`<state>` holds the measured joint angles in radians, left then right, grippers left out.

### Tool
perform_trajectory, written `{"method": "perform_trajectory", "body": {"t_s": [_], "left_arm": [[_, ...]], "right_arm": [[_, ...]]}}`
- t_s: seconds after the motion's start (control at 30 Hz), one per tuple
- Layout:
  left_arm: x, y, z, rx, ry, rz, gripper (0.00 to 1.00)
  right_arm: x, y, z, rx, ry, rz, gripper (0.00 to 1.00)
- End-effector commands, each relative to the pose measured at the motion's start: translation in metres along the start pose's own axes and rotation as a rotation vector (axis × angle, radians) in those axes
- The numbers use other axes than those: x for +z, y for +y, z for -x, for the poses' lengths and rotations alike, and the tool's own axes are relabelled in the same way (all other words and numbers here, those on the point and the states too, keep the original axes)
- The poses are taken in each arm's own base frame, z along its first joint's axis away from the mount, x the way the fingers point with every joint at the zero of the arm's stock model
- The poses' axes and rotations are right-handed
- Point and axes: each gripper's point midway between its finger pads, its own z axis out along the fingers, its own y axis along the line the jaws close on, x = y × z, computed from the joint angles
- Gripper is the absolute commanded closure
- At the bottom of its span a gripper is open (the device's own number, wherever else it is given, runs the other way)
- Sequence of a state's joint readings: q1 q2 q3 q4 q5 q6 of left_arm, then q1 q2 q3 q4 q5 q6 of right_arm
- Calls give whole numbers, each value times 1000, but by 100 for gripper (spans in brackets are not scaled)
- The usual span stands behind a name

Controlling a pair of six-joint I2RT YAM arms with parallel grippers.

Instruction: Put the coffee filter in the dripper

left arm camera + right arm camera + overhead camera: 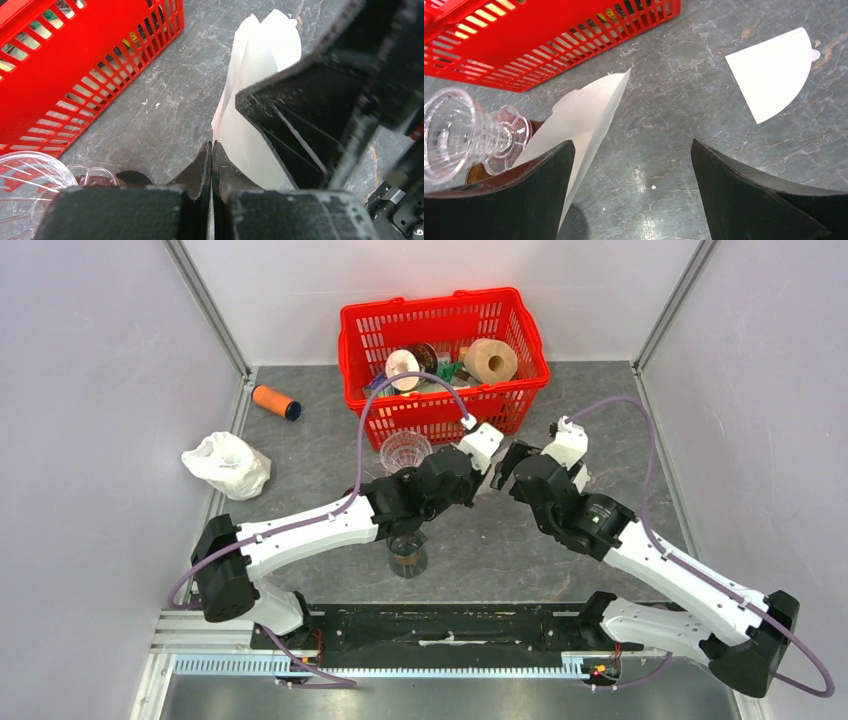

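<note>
My left gripper is shut on the lower edge of a white paper coffee filter, which stands up from the jaws, partly spread open. In the top view this gripper is just right of the clear plastic dripper, in front of the basket. My right gripper is open and empty, facing the left one. The held filter is beside its left finger. The dripper shows further left.
A second flat filter lies on the grey table. A red basket of items stands at the back. A glass jar sits under the left arm. An orange cylinder and a white bag lie left.
</note>
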<state>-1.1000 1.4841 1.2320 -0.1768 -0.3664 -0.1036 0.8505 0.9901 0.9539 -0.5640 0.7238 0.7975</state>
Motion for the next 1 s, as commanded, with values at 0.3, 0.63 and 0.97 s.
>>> {"method": "perform_trajectory", "body": {"t_s": [0.3, 0.63, 0.97], "left_arm": [[-16, -3, 43, -114, -170, -31, 98], [-15, 7, 44, -151, -190, 32, 98], [-21, 26, 54, -193, -238, 127, 98]], "right_arm": [[40, 20, -24, 308, 166, 119, 15], [48, 10, -45, 349, 206, 119, 22], [51, -14, -69, 308, 242, 58, 16]]}}
